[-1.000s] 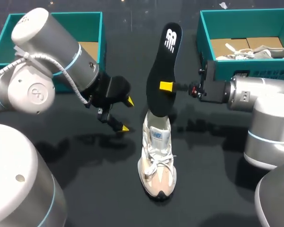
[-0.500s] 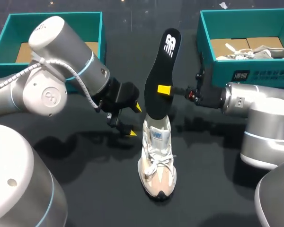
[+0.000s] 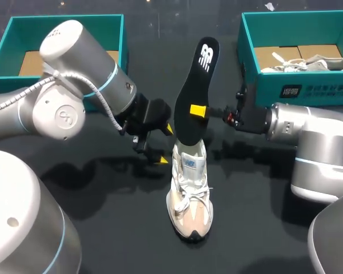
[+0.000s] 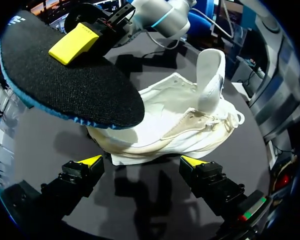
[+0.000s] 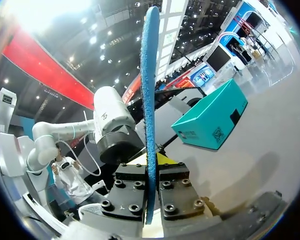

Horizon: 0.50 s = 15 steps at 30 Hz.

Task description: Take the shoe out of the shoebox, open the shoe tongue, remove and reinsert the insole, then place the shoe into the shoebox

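a teal box is seen well behind the left claw, at the far left of the table, with brown card showing in its bottom. the left claw is held wide open and nothing is gripped by it; its two yellow tips are set just beside the heel end of the shoe, apart from it. in the left wrist view the shoe is seen just ahead of the spread fingers, side-on to them, standing on its sole with its tongue raised upright. the black insole is held above and ahead of the left claw, tilted steeply, with its logo end up and its lower end over the shoe's opening; whether that end is touching the shoe cannot be told. the insole is pinched at about its middle by the right claw, which is closed on it from both faces: in the right wrist view the insole is seen edge-on, clamped upright between the two finger blocks. behind the right claw, at the far right, a second teal box is set, and a pale shoe is seen lying in it.
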{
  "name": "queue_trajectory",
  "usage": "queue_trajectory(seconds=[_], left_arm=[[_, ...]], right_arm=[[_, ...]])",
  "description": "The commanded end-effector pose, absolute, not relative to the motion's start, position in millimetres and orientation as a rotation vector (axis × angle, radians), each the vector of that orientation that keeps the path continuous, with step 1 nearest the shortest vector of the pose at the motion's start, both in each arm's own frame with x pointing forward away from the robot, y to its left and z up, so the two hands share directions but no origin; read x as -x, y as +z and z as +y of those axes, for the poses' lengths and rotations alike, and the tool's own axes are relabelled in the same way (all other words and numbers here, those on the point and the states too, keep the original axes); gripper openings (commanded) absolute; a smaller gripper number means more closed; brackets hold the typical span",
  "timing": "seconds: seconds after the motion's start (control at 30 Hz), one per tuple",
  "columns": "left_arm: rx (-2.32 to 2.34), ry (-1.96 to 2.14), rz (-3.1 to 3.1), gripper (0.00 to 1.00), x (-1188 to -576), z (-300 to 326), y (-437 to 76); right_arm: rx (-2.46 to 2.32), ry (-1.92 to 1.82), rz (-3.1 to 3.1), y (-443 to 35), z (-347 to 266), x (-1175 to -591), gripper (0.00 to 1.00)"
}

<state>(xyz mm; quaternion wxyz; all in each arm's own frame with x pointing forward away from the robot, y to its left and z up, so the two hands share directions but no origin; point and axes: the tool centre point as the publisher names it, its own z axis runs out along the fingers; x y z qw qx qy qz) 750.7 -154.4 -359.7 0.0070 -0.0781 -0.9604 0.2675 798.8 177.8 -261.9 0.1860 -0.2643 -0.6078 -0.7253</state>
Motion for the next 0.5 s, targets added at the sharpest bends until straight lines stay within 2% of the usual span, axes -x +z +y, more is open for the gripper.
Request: queue_trajectory(seconds=[0.03,0.5], left_arm=[[0.240,0.832,-3.008,1.00,-752.3,-158.3,-363.7],[0.226,0.828,-3.008,1.00,-755.8,-162.2,-365.5]], right_arm=[[0.748,-2.051,-1.727,-263.9,177.4,-795.5,0.00],[0.767,-2.040,-1.759,-263.5,174.5,-797.0,0.00]])
